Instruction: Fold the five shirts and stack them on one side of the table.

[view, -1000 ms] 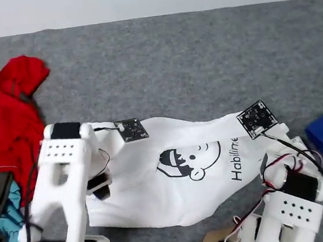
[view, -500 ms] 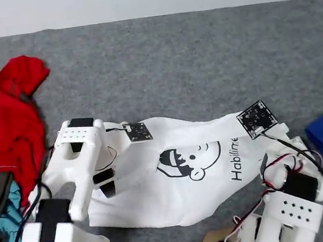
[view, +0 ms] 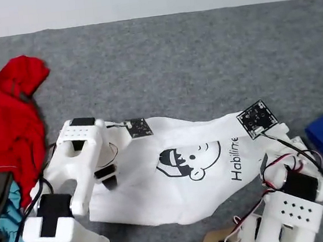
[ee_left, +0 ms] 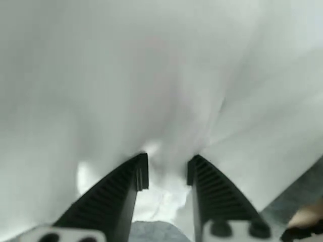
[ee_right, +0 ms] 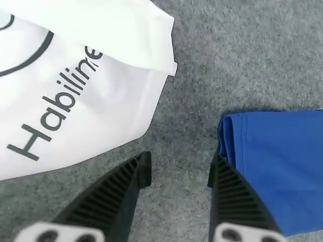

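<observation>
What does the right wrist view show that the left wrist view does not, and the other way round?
Right wrist view: the blue shirt lies apart from the white shirt, with grey table between them. The right gripper hangs open over that gap, and black lettering on the white shirt is visible.
Left wrist view: the left gripper is part open around a bunched fold of the white cloth, with creases running toward it.
Both: the white shirt and some grey table.
</observation>
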Robot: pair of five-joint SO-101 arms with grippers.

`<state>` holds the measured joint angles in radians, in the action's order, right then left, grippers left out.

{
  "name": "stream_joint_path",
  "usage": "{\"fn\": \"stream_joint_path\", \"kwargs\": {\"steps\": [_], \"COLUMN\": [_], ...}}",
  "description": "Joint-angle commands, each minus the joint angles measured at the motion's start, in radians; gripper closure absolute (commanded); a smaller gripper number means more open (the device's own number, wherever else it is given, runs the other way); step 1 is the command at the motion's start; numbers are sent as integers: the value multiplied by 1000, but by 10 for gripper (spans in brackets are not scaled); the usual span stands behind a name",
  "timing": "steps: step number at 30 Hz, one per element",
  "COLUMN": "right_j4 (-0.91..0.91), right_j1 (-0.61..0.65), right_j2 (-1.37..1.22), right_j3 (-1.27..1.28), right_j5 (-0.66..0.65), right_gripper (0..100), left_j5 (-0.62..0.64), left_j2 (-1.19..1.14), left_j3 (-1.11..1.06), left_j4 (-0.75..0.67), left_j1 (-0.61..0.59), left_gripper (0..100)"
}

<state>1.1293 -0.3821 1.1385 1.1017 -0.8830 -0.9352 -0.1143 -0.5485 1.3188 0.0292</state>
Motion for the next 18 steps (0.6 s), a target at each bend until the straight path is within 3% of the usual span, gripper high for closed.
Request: {"fn": "stream_joint_path", "kwargs": {"steps": [1, 18], "right_j4": [4, 4], "right_j1": [-12, -12], "right_j2": [19, 19], "right_j3": [-52, -52], "right_j5": [9, 9], "right_gripper": [800, 801], "left_j5": [12, 8], "left_j2": [5, -5], "left_j3": [59, 145], "left_j4": [-2, 64], "left_j1": [5, -11], "left_gripper": [889, 885]}}
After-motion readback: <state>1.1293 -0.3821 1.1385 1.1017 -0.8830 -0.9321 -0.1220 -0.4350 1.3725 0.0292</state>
